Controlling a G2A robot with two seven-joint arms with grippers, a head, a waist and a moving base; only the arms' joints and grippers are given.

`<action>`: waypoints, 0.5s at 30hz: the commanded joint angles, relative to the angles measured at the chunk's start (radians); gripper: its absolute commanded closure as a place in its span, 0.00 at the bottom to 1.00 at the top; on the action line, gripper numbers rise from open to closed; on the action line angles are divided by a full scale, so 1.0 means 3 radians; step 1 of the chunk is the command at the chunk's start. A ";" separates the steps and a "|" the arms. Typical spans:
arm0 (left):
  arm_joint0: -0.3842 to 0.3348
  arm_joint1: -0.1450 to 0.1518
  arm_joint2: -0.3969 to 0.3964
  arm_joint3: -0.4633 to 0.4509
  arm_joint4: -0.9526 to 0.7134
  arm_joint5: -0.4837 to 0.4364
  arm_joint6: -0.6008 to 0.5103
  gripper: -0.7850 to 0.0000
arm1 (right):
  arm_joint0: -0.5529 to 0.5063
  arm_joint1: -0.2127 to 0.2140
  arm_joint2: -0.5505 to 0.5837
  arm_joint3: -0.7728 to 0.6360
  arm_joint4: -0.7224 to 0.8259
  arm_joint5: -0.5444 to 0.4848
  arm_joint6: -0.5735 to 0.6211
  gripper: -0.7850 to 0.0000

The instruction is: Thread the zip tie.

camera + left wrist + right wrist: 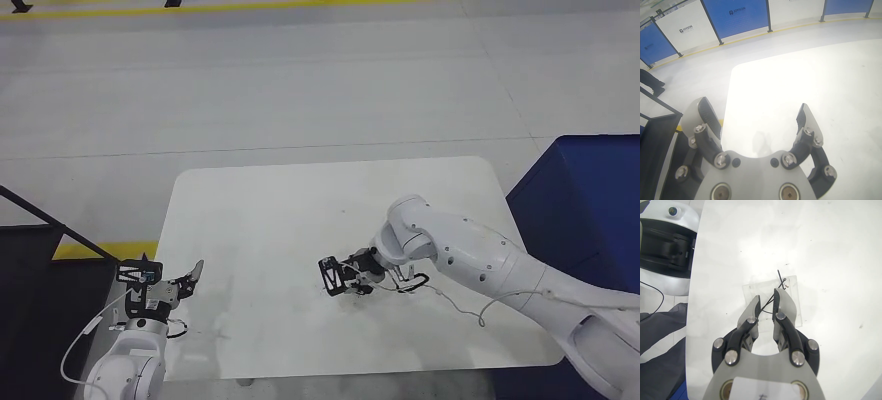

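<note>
1. Left gripper (753, 103): fingers spread wide, nothing between them; at the near-left edge of the table (791, 85).
2. Right gripper (766, 293): fingers a narrow gap apart, not closed; low over a clear plate (762, 285) towards the table's middle.
3. Zip tie (780, 279): black and thin, slanting through the gap between the right fingers; a stretch hidden behind one finger; contact with the pads hard to tell; one end beyond the plate's edge.
4. Clear plate: partly covered by the gripper, edges faint against the white top.
5. Table: white, rounded corners, small dark specks.
6. Room: pale floor (696, 62), yellow line (745, 37), blue and white barrier panels (738, 17) beyond.
</note>
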 commanded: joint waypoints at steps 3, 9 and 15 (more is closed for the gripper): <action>0.0000 0.0000 0.0000 0.0000 0.0000 0.0000 0.0000 0.00 | -0.0024 -0.0044 -0.0018 0.0088 -0.0002 -0.0045 -0.0017 0.71; 0.0000 0.0000 0.0000 0.0000 0.0000 0.0000 0.0000 0.00 | -0.0016 -0.0186 -0.0067 0.0300 -0.0106 -0.0087 -0.0093 0.75; 0.0000 0.0000 0.0000 0.0000 0.0000 0.0000 0.0000 0.00 | 0.0001 -0.0343 -0.0097 0.0518 -0.0330 -0.0094 -0.0228 0.77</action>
